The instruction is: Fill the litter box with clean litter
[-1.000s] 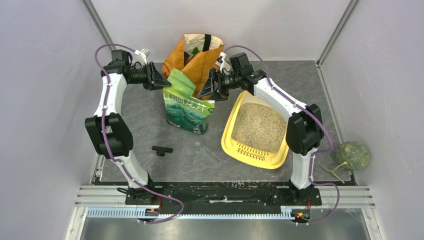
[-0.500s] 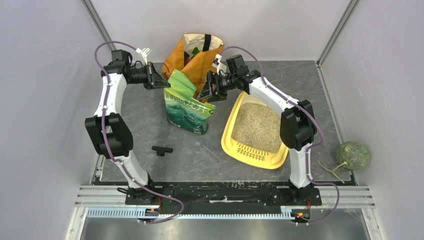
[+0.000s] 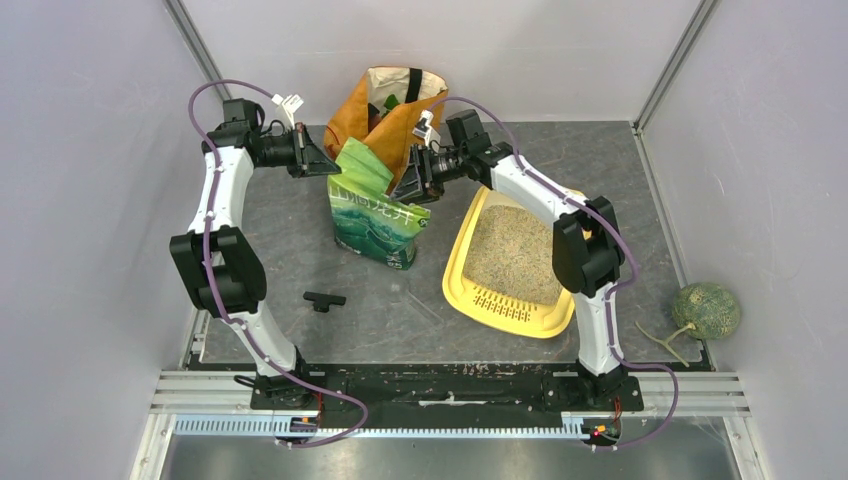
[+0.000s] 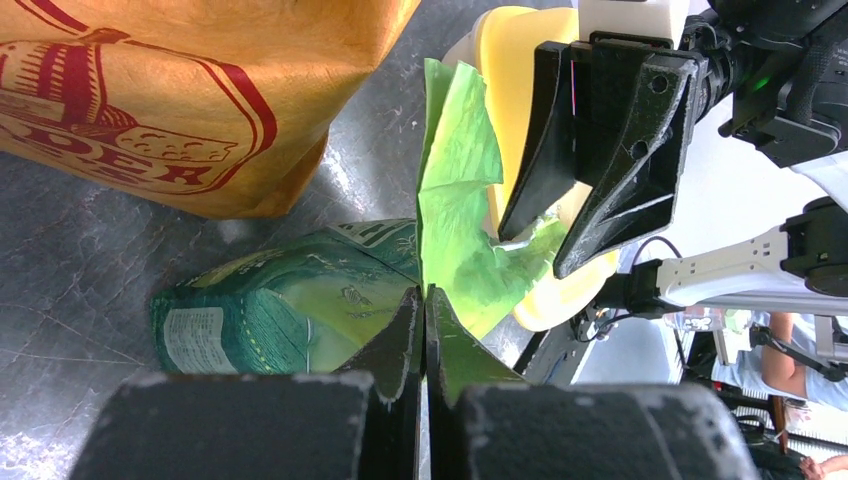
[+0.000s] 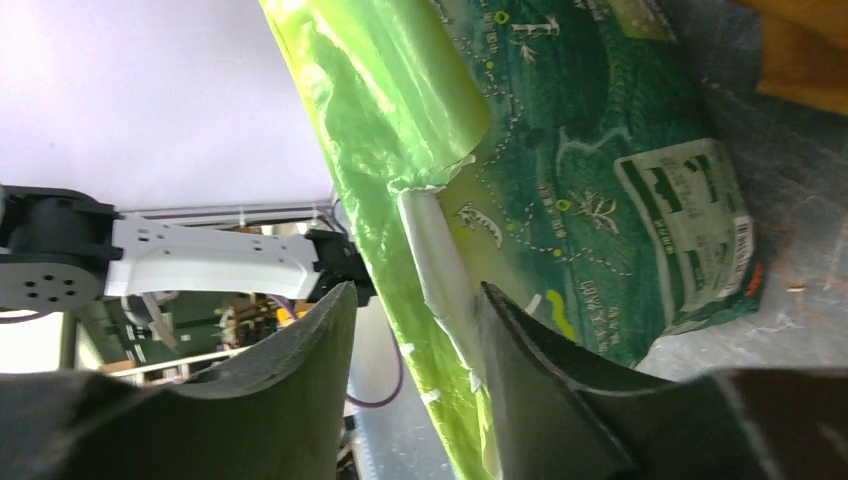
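On bag [image 4: 290,310] lip, left pincer [image 4: 422,300] tight

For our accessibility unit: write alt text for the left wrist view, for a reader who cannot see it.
The left gripper is shut on the top flap of the green litter bag, while the open right gripper straddles the flap's far edge. An orange bag and the yellow litter box are beyond.
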You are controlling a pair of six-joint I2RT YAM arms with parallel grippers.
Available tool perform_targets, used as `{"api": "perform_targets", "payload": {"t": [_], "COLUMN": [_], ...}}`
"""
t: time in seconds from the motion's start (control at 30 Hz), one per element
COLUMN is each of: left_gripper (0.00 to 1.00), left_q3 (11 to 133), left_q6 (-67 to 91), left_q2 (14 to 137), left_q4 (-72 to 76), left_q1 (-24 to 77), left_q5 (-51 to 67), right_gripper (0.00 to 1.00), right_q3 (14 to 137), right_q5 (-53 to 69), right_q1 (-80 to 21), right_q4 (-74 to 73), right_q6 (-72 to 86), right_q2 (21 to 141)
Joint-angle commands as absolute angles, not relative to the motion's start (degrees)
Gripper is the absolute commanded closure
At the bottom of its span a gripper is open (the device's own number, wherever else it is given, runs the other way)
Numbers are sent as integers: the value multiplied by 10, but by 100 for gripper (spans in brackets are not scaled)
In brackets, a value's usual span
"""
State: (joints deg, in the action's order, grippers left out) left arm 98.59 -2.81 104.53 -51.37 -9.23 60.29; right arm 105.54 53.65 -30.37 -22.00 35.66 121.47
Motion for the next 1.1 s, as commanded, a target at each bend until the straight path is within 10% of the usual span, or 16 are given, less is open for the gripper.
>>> {"api": "perform_targets", "payload": {"t": [0.0, 0.37, 0.63, 0.77, 0.9, 1.07], "left_gripper": [98, 97, 87, 98, 98, 98], "left_q3": [992, 987, 990, 1003, 988, 976], "left_q6": [-34, -71, -153, -202, -270, -298], "left_q2": [1017, 989, 970, 979, 966, 958], "left_q4": [-477, -480, -516, -557, -574, -574], "left_q1": [-90, -90, -91, -90, -91, -91], "left_q5": [634, 617, 616, 644, 659, 669], "right_gripper": [51, 100, 100, 100, 55, 29], "right_q3": [1068, 1133, 1161, 1153, 1163, 1148], "right_q5": [575, 512, 445, 415, 416, 391], "right_q1": [-306, -308, -329, -349, -343, -332], "right_q4": [-185, -268, -327, -346, -345, -289], "right_q6": [377, 259, 131, 67, 61, 44], "right_q2": [1196, 1196, 1180, 1163, 1160, 1140]}}
